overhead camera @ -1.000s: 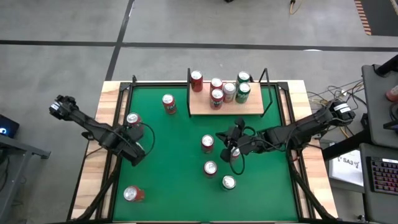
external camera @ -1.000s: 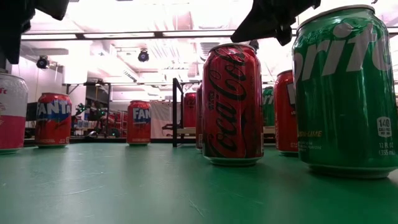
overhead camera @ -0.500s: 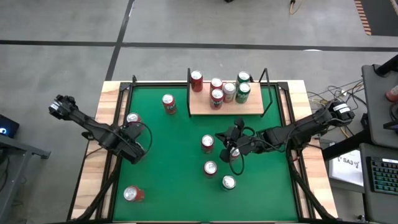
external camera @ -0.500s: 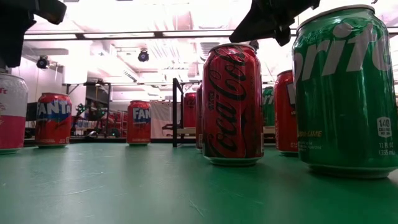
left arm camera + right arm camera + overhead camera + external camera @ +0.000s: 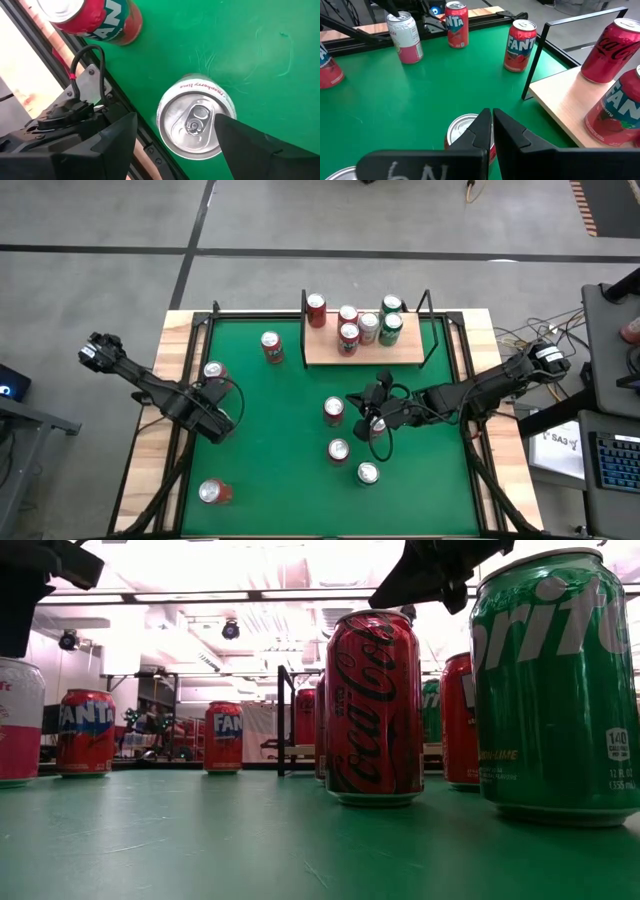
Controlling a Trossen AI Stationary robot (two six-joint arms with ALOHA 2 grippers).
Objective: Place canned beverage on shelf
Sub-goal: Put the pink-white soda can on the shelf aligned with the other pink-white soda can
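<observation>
While left hand [image 5: 172, 137] hovers, raspberry-lime can [image 5: 196, 117] directly beneath, unheld

— What sits where on the table [image 5: 270, 470]?
— Seen from above, the shelf [image 5: 362, 348] lies at 12 o'clock against the far edge, six cans [image 5: 349, 335] standing on it. One can [image 5: 271, 346] stands just off its 9 o'clock end.

— And nearer the middle?
— Three cans [image 5: 338, 450] run from centre toward 5 o'clock. The right gripper [image 5: 372, 420] hovers beside them at 3 o'clock. The left gripper [image 5: 214, 395] is at 9 o'clock by a can [image 5: 214, 372]; another can [image 5: 212, 492] stands at 7 o'clock.
</observation>
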